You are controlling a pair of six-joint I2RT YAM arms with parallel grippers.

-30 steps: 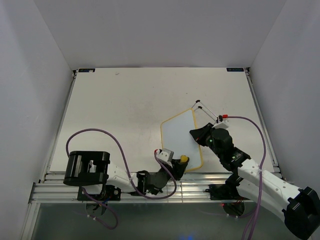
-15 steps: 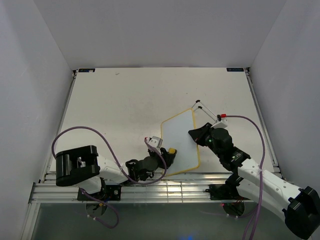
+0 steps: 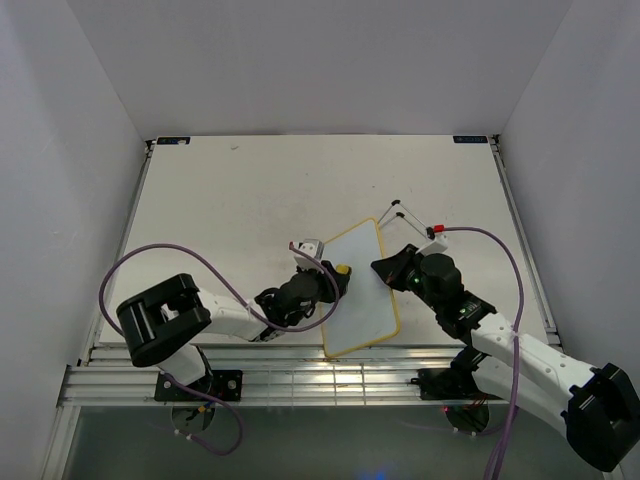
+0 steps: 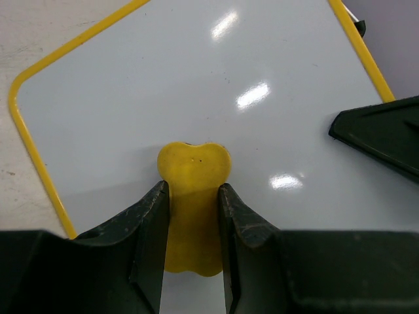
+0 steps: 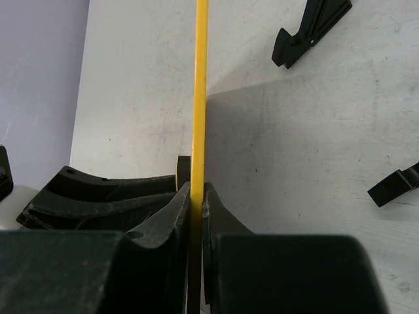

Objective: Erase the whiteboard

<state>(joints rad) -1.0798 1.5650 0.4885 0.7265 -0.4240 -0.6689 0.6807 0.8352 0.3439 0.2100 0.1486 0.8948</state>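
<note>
The bench [image 3: 230,200] lies open left of and beyond the whiteboard [image 3: 365,300]. The tilted board leaves passage free between the left gripper [image 4: 192,193], clamping the eraser [image 4: 194,167], and the right gripper [image 5: 196,193]. Two black feet [image 5: 309,29] lie behind it.

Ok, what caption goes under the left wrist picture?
Left gripper holds a yellow eraser against the blank, yellow-framed whiteboard.

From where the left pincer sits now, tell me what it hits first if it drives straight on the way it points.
The whiteboard, on its white face: the yellow eraser clamped in the left pincer looks pressed against it, though exact contact is hard to judge.
</note>
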